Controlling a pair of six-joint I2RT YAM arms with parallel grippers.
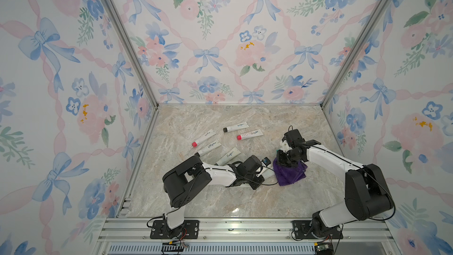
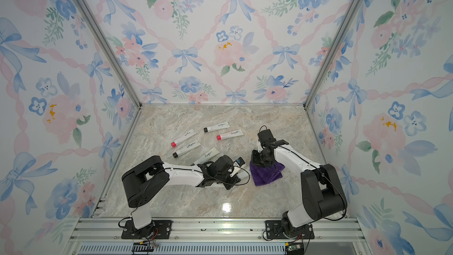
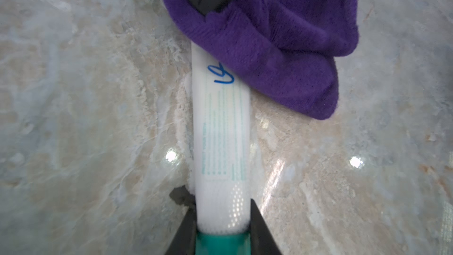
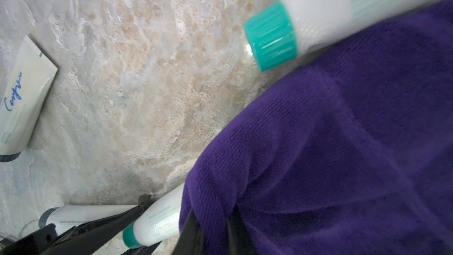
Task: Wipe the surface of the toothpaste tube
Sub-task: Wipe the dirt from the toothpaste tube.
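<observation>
Stretches left arm [image 1: 220, 175] low over worktop [image 1: 220, 199], clamping toothpaste tube [image 3: 220, 131] in closed left end effector [image 3: 221, 212]; tilts right end effector [image 4: 212, 226] downward, pinched tight on purple cloth [image 4: 343, 143] draped over tube.

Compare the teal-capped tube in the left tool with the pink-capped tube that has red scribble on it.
Cap: the teal-capped tube wears teal; the pink-capped tube, pink.
Hold: the left tool is shut on the teal-capped tube near its cap; the pink-capped tube lies free.
Cover: the purple cloth, in the right tool, hides the teal-capped tube's far end; the pink-capped tube is bare.
Both are white with handwriting.
</observation>
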